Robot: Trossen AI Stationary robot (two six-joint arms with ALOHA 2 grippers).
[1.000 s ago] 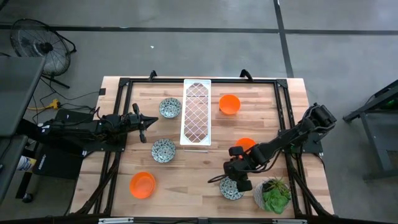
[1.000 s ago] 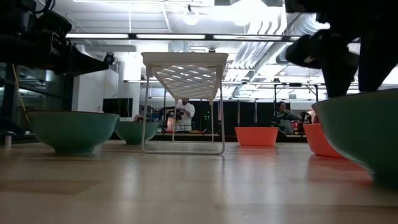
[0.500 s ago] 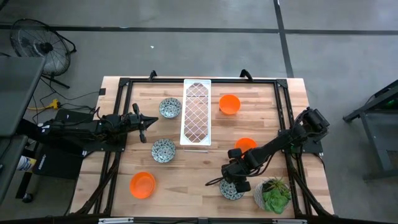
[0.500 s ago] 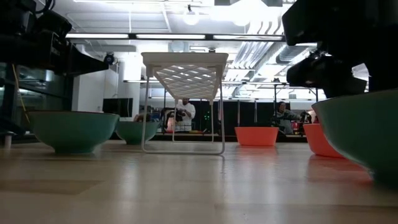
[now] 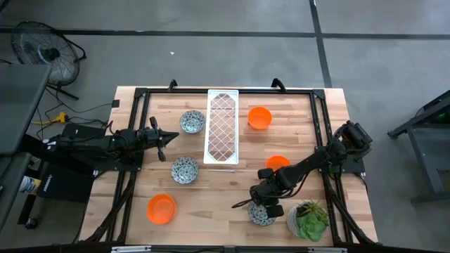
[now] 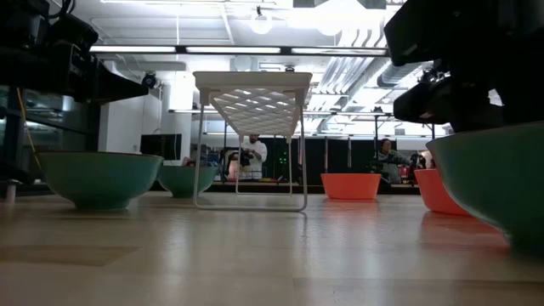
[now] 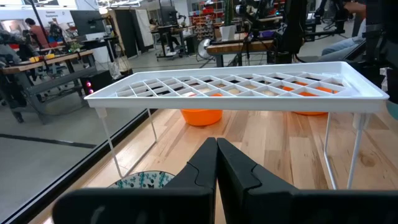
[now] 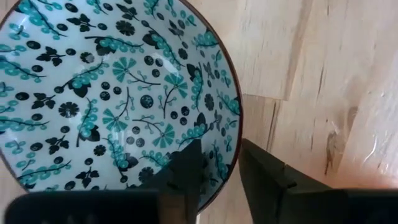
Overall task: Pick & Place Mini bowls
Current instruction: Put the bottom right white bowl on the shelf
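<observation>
- The right gripper (image 8: 217,168) has its jaws partly open and set astride the rim of a patterned bowl (image 8: 118,93), one finger inside the bowl and one outside it. There is a gap between the fingers that looks wider than the rim, so I judge nothing is gripped yet.
- In the high view this same patterned bowl (image 5: 261,213) sits at the near edge of the surface (image 5: 211,197), just beside the potted plant (image 5: 308,219), with the right gripper (image 5: 266,204) directly over it.
- The step in hand looks like the grasp on this bowl. The next move calls for the jaws to pinch the rim firmly, then a straight lift that clears the plant.
- An orange bowl (image 5: 277,164) lies near the right arm, close behind the gripper.
- Another orange bowl (image 5: 259,117) sits to the right of the white lattice tray (image 5: 222,126), and a third (image 5: 161,209) lies at the near left.
- Two more patterned bowls (image 5: 192,122) (image 5: 185,169) lie left of the tray.
- The left gripper (image 5: 163,138) waits at the left side of the surface between those two bowls, jaws fully closed and empty, as its wrist view shows (image 7: 216,162).
</observation>
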